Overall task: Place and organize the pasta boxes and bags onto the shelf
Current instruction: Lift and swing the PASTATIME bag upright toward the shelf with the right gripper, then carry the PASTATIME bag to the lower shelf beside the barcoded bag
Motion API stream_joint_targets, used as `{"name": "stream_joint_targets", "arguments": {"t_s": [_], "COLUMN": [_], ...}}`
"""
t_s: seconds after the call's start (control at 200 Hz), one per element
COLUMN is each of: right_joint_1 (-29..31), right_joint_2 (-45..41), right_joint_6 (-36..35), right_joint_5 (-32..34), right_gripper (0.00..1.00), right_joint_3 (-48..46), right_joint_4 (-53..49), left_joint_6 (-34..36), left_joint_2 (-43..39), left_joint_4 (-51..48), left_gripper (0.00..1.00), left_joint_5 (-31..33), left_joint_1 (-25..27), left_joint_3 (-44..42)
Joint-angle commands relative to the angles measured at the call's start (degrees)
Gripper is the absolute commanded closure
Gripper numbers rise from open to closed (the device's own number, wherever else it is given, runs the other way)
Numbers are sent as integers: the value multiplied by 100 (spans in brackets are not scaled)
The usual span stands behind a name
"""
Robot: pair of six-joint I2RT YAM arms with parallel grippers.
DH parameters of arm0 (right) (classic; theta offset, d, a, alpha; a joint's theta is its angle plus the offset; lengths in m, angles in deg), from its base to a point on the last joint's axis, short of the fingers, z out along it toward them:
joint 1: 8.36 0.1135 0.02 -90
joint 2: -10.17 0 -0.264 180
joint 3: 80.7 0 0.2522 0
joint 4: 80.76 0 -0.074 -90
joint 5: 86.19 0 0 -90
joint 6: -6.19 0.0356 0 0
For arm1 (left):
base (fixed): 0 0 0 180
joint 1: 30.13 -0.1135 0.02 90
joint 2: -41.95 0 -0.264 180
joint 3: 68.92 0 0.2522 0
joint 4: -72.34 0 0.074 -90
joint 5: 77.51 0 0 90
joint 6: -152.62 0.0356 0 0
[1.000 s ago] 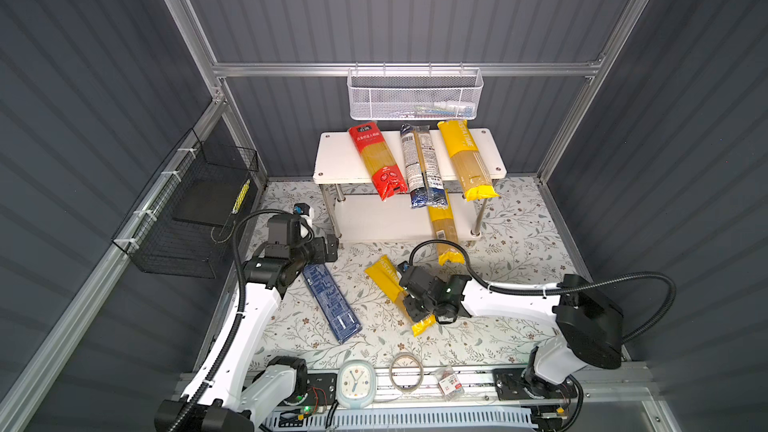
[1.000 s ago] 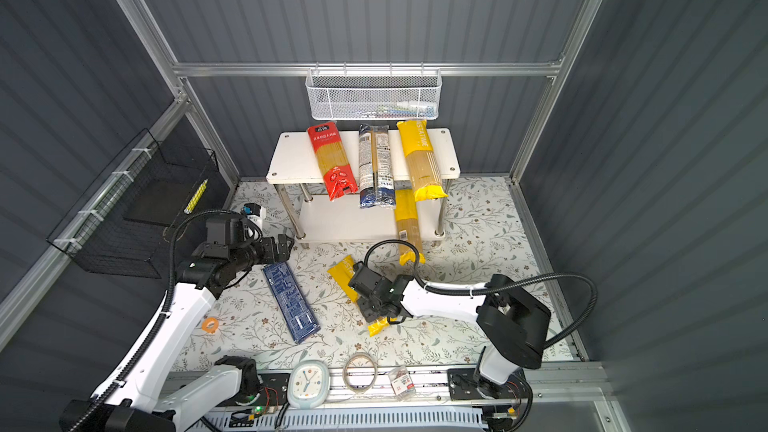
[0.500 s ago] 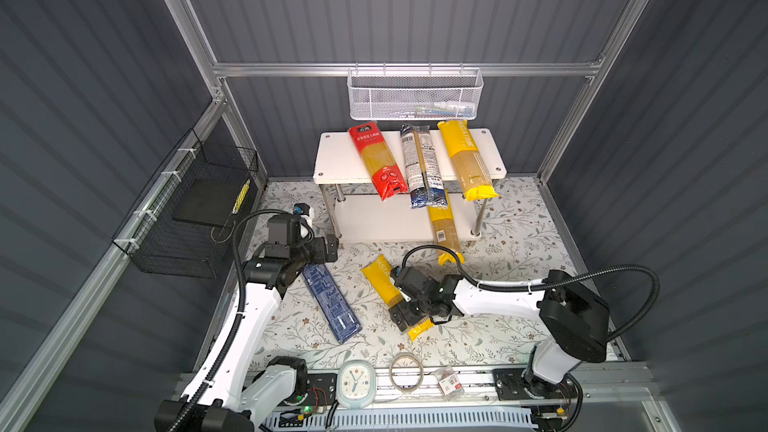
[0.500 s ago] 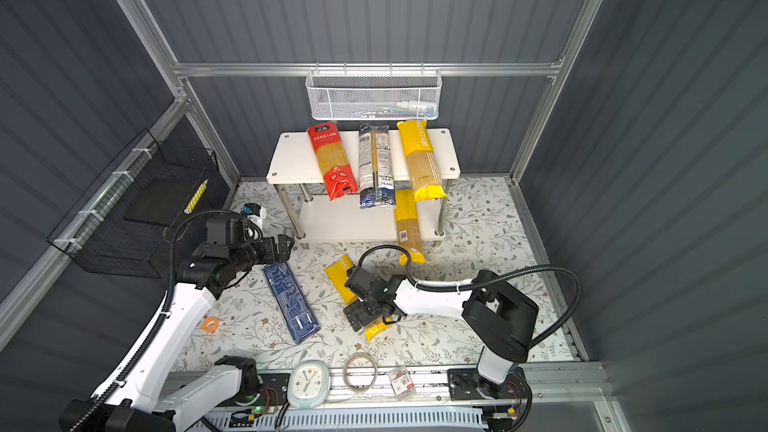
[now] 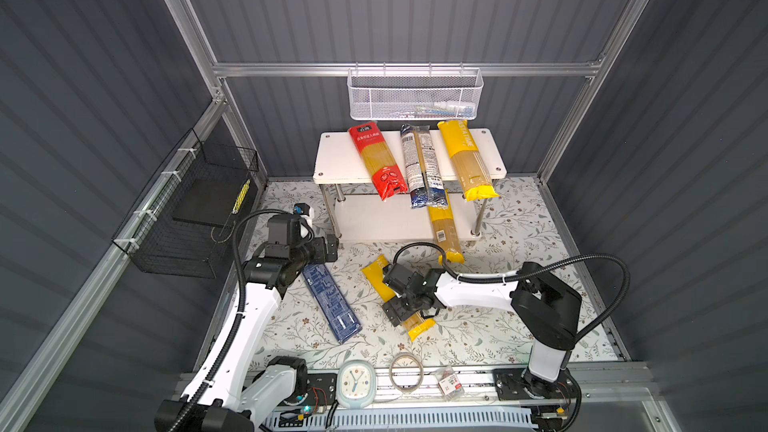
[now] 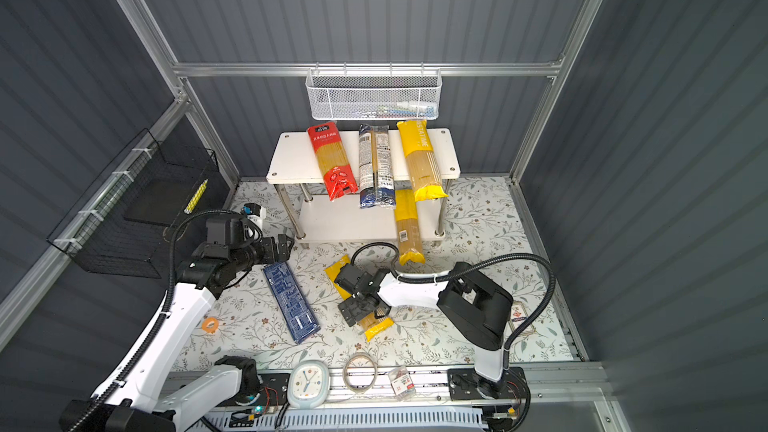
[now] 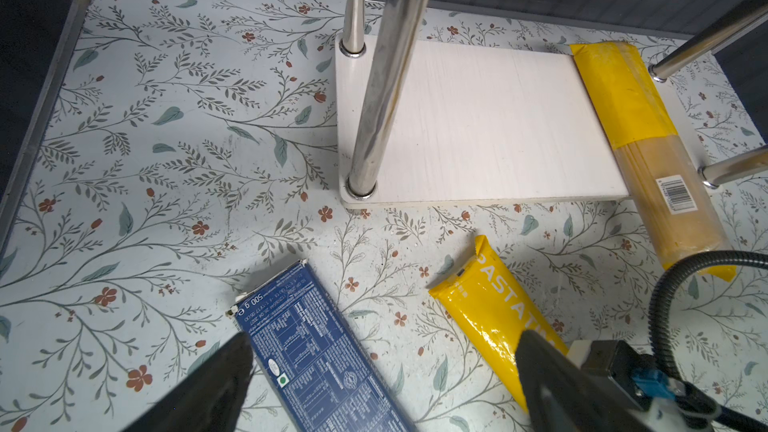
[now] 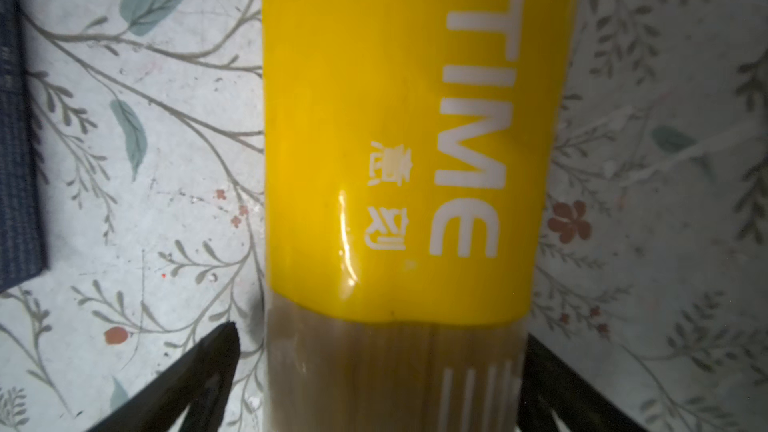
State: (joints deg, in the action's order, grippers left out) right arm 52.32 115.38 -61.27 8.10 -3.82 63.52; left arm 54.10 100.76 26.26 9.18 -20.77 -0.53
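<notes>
The right end effector (image 8: 386, 380) is wide open, with one finger on each side of the loose yellow bag (image 5: 375, 275). This bag lies flat on the table (image 5: 519, 222), in front of the shelf (image 5: 336, 160). The jaws are not closed on it, and we cannot tell if a finger touches its side. We judge that the step in hand is the grasp of this bag.

The left end effector (image 7: 384, 338) is also wide open and holds nothing. It hangs in front of the shelf, near the shelf's left front leg and above the far end of the dark-blue box (image 5: 330, 303). The box lies on the table in front of the shelf and is not yet picked.

On the top board of the shelf lie three packs side by side: the red bag (image 5: 376, 162), the clear bag (image 5: 419, 164) and the upper yellow bag (image 5: 467, 160). All three hang a little over the shelf's front edge. The lower yellow bag (image 5: 442, 226) lies across the bottom board of the shelf and sticks far out at the front.

So we count four packs on the shelf and two left on the table. In our judgement the packs that hang over the edge also need straightening.
</notes>
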Motion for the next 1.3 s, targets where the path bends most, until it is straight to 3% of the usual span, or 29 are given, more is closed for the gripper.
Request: {"name": "stream_joint_targets", "arguments": {"t_s": [0.0, 0.255, 0.39, 0.56, 0.755, 0.89, 1.025, 1.291], "right_joint_1": [5, 13, 13, 13, 13, 5, -4, -81], "right_joint_2": [167, 426, 358, 391, 390, 273, 43, -963], "right_joint_6": [125, 131, 161, 171, 181, 179, 197, 333], "right_joint_5": [147, 286, 111, 20, 97, 124, 252, 503], "right_gripper": [1, 1, 10, 30, 65, 80, 90, 100], "right_joint_3": [34, 49, -27, 67, 190, 210, 197, -80], "right_joint_4": [-378, -690, -513, -500, -533, -485, -461, -67], "left_joint_6": [111, 113, 110, 104, 104, 104, 104, 104], "left_joint_2": [-99, -90, -97, -108, -117, -126, -124, -134], "left_joint_4": [-159, -153, -152, -152, -145, -151, -143, -148], "left_gripper": [0, 0, 0, 0, 0, 0, 0, 0], "left_joint_5": [15, 6, 6, -3, -19, -20, -19, -20], "left_joint_1": [-32, -31, -31, -31, -31, -31, -31, -31], "left_joint_3": [-56, -58, -64, -58, -58, -65, -62, -53]}}
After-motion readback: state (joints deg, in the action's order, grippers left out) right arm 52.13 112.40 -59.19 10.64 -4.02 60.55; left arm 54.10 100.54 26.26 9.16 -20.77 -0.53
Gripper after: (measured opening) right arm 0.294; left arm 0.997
